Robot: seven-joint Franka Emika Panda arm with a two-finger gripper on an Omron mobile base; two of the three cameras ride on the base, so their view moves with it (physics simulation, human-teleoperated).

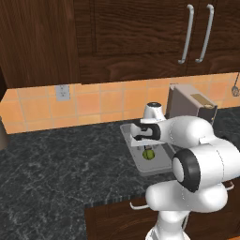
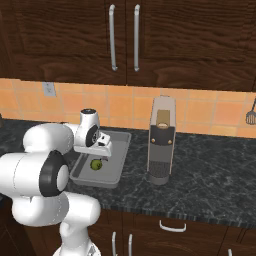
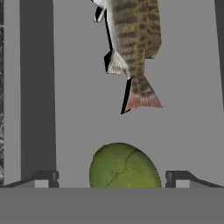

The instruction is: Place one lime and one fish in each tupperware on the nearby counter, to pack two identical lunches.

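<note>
A light-grey tupperware [image 1: 140,169] [image 2: 116,150] [image 3: 74,109] lies on the dark marbled counter [image 1: 56,164] [image 2: 210,175]. Inside it rests a yellow-green lime [image 1: 148,154] [image 2: 96,164] [image 3: 124,167]. A brownish striped fish [image 3: 133,39] with a reddish tail lies on the tray floor just beyond the lime. My gripper [image 1: 148,146] [image 2: 98,155] [image 3: 111,179] hangs right over the lime, pointing down into the tray. It is open: in the hand view both fingertips [image 3: 43,178] stand apart from the lime's sides, with a gap on each.
A boxy silver appliance [image 1: 192,105] [image 2: 161,140] stands on the counter just right of the tray. Wooden wall cabinets with silver handles [image 2: 112,37] hang above. A utensil [image 2: 251,117] hangs on the tiled wall at far right. Bare counter stretches left of the tray.
</note>
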